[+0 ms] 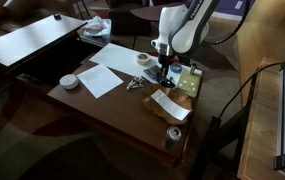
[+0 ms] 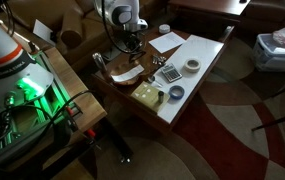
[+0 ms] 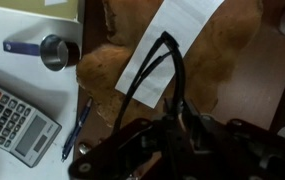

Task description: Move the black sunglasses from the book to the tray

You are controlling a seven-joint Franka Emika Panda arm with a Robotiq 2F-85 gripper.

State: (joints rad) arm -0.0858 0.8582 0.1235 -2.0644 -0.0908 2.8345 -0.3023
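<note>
We judged the carrying step to be in hand. The pincer (image 3: 172, 150) appeared closed on the black sunglasses (image 3: 170, 45), whose temples projected ahead of it in the wrist view. They hung over the brown tray (image 3: 102, 70) at the right of the surface (image 1: 92, 105). The next move called for a descent onto a bare part of the tray, then a release. The tray held only a white paper strip (image 3: 192, 15). A calculator (image 3: 12, 120) lay to its left, outside it.

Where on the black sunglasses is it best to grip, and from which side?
Probably the front frame near the bridge, from straight above. The black sunglasses show thin, unfolded temples stretched over the white paper strip; these would likely slip or bend, while the front is sturdier.
</note>
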